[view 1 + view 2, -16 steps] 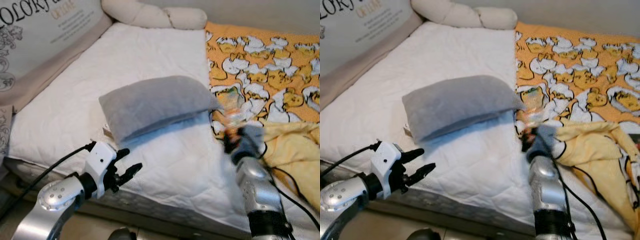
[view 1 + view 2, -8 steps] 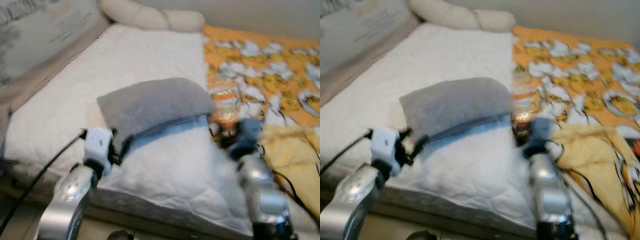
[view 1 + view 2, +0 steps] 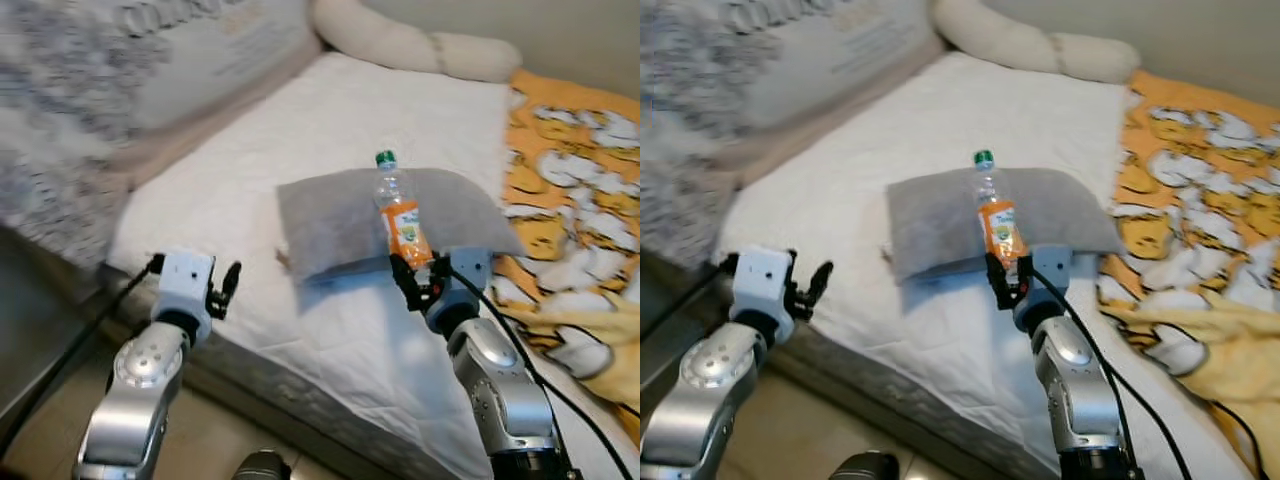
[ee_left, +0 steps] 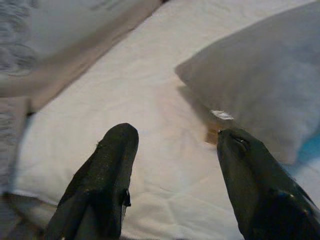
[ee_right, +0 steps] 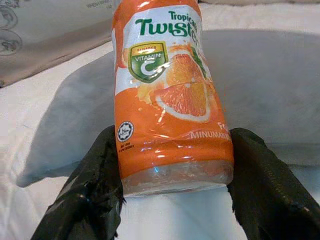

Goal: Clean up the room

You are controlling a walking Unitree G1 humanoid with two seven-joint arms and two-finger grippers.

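My right gripper is shut on the lower end of an orange juice bottle with a green cap, held upright in front of a grey pillow on the white mattress. The right wrist view shows the bottle with its orange label clamped between the two black fingers. My left gripper is open at the mattress's near edge, left of the pillow. In the left wrist view its fingers stand apart, with the pillow ahead of them.
A cream bolster lies at the head of the bed. An orange patterned blanket and a yellow cloth cover the right side. A printed cushion leans along the left side. Bare floor lies below the bed edge.
The camera has swung, shifting the whole scene right. The right gripper has lifted the bottle upright in front of the pillow. The left gripper has drawn back from the pillow to the mattress edge.
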